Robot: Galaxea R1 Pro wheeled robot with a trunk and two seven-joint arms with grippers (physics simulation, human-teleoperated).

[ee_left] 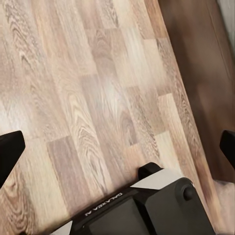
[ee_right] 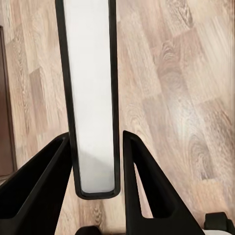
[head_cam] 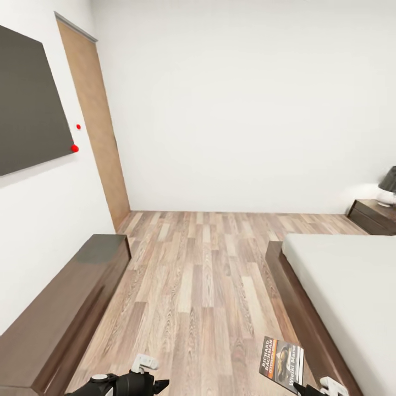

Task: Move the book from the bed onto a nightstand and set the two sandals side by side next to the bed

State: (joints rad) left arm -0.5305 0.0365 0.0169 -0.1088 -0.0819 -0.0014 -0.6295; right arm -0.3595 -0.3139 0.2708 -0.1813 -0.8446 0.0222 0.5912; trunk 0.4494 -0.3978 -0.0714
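The book point(head_cam: 281, 363), a thin paperback with a dark cover and white lettering, hangs over the plank floor beside the bed point(head_cam: 346, 286). My right gripper point(head_cam: 301, 388) is shut on its lower edge. In the right wrist view the book point(ee_right: 90, 88) stands edge-on, white pages between dark covers, pinched at the right gripper point(ee_right: 95, 138) by two black fingers point(ee_right: 147, 186). My left gripper point(head_cam: 144, 375) stays low at the other side. Seen from the left wrist, the left gripper point(ee_left: 120, 146) is wide open with only floor between its fingers. A nightstand point(head_cam: 374, 215) stands past the bed's far corner. The sandals are out of view.
A long low dark brown cabinet point(head_cam: 66, 313) runs along the left wall under a dark wall panel point(head_cam: 30, 102). A brown door point(head_cam: 96, 126) is in the far left corner. A lamp point(head_cam: 388, 187) sits on the nightstand. Wood floor point(head_cam: 203, 275) stretches between cabinet and bed frame point(head_cam: 297, 297).
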